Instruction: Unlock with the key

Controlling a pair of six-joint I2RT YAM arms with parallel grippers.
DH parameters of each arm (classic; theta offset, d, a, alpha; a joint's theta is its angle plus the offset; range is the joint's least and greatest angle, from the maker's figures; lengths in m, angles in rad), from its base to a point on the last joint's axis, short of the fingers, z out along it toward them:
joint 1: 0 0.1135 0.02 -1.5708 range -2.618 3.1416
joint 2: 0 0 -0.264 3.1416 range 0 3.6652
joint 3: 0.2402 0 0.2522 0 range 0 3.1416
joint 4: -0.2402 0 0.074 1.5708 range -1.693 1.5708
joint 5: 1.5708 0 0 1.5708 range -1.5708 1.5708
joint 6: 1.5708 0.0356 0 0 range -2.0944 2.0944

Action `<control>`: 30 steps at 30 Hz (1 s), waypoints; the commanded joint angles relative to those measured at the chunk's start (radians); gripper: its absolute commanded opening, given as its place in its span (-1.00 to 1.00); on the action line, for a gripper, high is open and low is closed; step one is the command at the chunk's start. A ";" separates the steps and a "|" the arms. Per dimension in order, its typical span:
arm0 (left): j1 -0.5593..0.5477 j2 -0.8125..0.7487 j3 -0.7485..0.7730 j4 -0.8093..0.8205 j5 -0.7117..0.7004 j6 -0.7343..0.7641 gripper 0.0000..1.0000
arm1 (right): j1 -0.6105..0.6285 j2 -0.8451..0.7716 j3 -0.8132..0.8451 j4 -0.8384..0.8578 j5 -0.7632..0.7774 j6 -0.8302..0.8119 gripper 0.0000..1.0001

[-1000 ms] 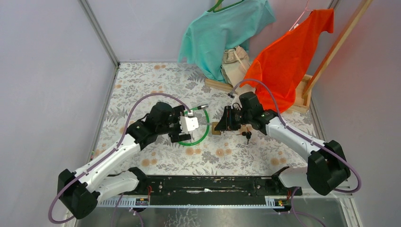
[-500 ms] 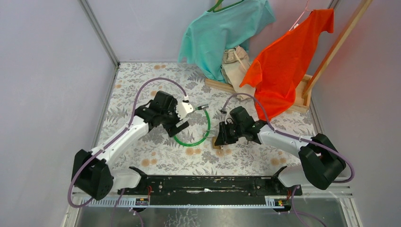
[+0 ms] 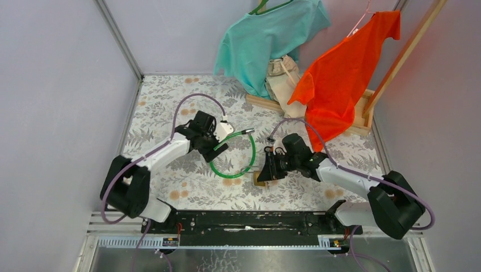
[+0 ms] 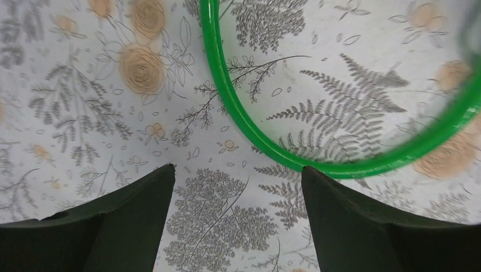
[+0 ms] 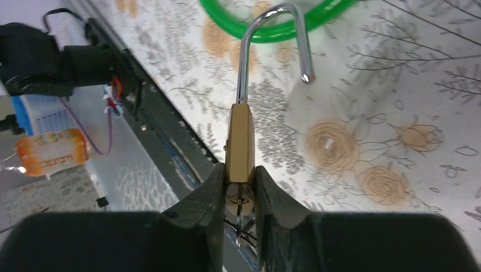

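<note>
floral-patterned table covering (image 3: 170, 113) fills the enclosure seen from above. at 12 o'clock a teal shirt (image 3: 266, 39) hangs from a hanger, and at 1 o'clock an orange shirt (image 3: 346, 73) hangs from a wooden rack (image 3: 397, 62). a green cable (image 3: 235, 170) lies in a loop near the table's middle.

the left gripper (image 3: 222, 141) hovers at the loop's 10 o'clock edge. its wrist camera shows its fingers (image 4: 130, 221) spread wide over the cloth with nothing between them, and the cable (image 4: 227, 96) curves past just beyond the tips.

at the loop's 4 o'clock, just beside it, the right gripper (image 3: 266, 170) pinches a brass padlock (image 3: 260, 178). the right wrist camera shows the claw (image 5: 240, 175) pressed against both flat sides of the lock body (image 5: 240, 136). the steel shackle (image 5: 272, 34) stands open, its free end clear of the body, and arches in front of the cable (image 5: 272, 35). whether the two touch cannot be told.

a glint of metal at the lock's base, deep between the fingers, may be the key (image 5: 241, 212); it is too hidden to be sure.
</note>
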 commanded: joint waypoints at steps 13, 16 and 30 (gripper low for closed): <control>0.097 0.321 0.069 0.303 -0.151 -0.059 0.70 | 0.003 -0.075 -0.011 -0.026 -0.070 -0.030 -1.00; 0.127 0.361 0.112 0.309 -0.153 -0.062 0.69 | 0.002 -0.032 -0.003 -0.006 -0.055 -0.036 -1.00; 0.197 0.341 0.160 0.356 -0.149 -0.038 0.70 | 0.003 0.206 0.067 0.093 -0.096 -0.003 -1.00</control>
